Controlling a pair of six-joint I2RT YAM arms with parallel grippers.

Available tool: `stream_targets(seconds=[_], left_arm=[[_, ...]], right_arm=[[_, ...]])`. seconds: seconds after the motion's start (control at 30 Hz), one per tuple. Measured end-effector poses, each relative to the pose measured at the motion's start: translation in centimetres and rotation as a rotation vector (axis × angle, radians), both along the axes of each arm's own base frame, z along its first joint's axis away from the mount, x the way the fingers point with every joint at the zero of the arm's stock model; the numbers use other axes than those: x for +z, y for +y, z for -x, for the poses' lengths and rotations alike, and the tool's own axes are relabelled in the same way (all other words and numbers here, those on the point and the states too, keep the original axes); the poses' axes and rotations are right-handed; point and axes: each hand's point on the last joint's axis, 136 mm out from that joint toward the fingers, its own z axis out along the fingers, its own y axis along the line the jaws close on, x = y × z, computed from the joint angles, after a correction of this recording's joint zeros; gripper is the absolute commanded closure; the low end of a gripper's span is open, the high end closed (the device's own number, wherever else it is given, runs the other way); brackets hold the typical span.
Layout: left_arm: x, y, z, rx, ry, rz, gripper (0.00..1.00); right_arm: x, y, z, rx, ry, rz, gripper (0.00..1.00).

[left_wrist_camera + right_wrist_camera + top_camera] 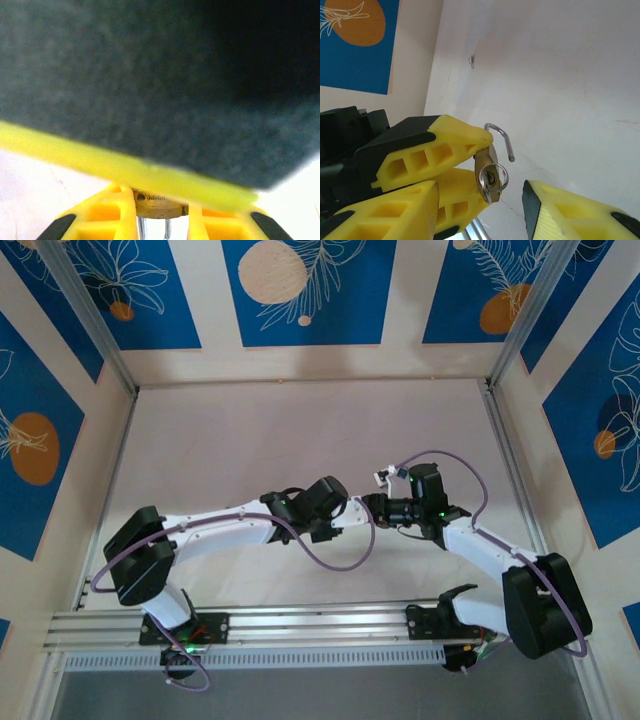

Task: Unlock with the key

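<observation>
Yellow fingers (580, 215) of my right claw (481, 200) stand half open and empty, so the tiny silver key (488, 191), unheld in the small brass padlock (484, 167) my left claw (481, 161) pinches, may slip onto the white counter (560, 75).

We get bright, even light on the pale white tabletop (300, 440), with soft shadows. Close up, the dark grey yellow-edged slab (150, 90) blurs badly; the small brass padlock with silver shackle (482, 166) is crisp.

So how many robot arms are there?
2. The left arm reaches in from the left, the right arm from the right, nearly meeting in the middle. None look hidden.
</observation>
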Motion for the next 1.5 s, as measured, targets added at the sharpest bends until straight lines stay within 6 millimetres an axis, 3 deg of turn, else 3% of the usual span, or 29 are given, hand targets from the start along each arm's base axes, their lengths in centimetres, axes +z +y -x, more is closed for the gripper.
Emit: stream_targets(seconds=[0.57, 0.8, 0.97, 1.1, 1.13, 1.27, 1.33, 1.4, 1.5], left_arm=[[-0.1, -0.2, 0.5, -0.006, 0.035, 0.008, 1.00], [-0.2, -0.2, 0.7, -0.001, 0.055, 0.015, 1.00], [-0.3, 0.0, 0.7, 0.001, 0.068, 0.013, 1.00], [-0.4, 0.1, 0.8, 0.001, 0.071, 0.010, 1.00], [-0.4, 0.1, 0.8, 0.002, 0.071, 0.009, 0.94], [-0.4, 0.2, 0.7, 0.016, 0.069, 0.014, 0.49], [0.0, 0.5, 0.5, 0.035, 0.055, 0.032, 0.34], [0.6, 1.3, 0.2, 0.074, 0.020, 0.051, 0.25], [1.9, 3.6, -0.9, 0.182, -0.043, 0.097, 0.21]], right_arm=[[-1.5, 1.5, 0.6, 0.065, 0.028, 0.013, 0.59], [-1.5, 1.9, 0.4, 0.074, 0.026, 0.012, 0.69], [-1.7, 2.1, 0.3, 0.083, 0.026, 0.012, 0.82], [-1.8, 2.2, 0.3, 0.085, 0.024, 0.014, 0.86], [-1.8, 2.2, 0.3, 0.084, 0.024, 0.016, 0.87], [-1.6, 2.2, 0.2, 0.080, 0.015, 0.017, 0.87], [-1.5, 2.1, 0.0, 0.069, 0.005, 0.022, 0.88], [-1.4, 2.0, -0.2, 0.056, -0.005, 0.029, 0.88], [-1.2, 1.7, -0.5, 0.036, -0.012, 0.032, 0.88]])
